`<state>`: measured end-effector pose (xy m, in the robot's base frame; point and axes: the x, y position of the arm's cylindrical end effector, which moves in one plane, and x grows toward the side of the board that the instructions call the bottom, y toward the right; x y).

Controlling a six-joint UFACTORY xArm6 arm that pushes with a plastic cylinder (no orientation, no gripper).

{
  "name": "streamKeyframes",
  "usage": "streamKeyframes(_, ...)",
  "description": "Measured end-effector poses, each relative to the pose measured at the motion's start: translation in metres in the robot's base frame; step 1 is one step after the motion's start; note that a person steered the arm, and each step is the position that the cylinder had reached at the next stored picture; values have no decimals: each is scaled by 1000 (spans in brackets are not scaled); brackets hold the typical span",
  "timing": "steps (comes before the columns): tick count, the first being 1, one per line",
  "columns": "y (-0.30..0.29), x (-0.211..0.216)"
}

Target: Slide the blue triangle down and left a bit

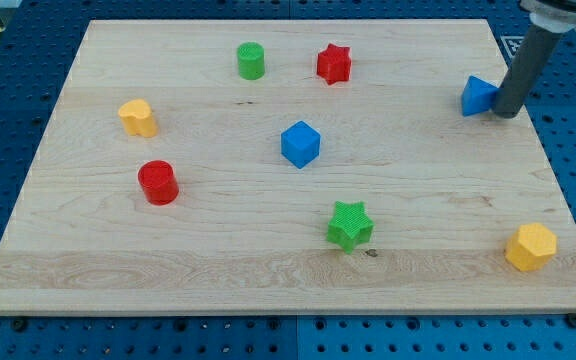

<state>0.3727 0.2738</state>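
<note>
The blue triangle lies near the right edge of the wooden board, in the view's upper right. My tip stands right against the triangle's right side, touching it or nearly so. The dark rod rises from there to the view's top right corner.
A blue cube sits near the middle. A green cylinder and a red star are at the top. A yellow block and a red cylinder are at the left. A green star and a yellow hexagon are lower right.
</note>
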Motion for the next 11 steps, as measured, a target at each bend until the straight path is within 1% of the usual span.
streamKeyframes(1,7,-21)
streamKeyframes(2,4,-60)
streamKeyframes(3,-19,-85)
streamKeyframes(4,-34,-84)
streamKeyframes(5,-41,-72)
streamKeyframes(9,-11,10)
streamKeyframes(11,-25,16)
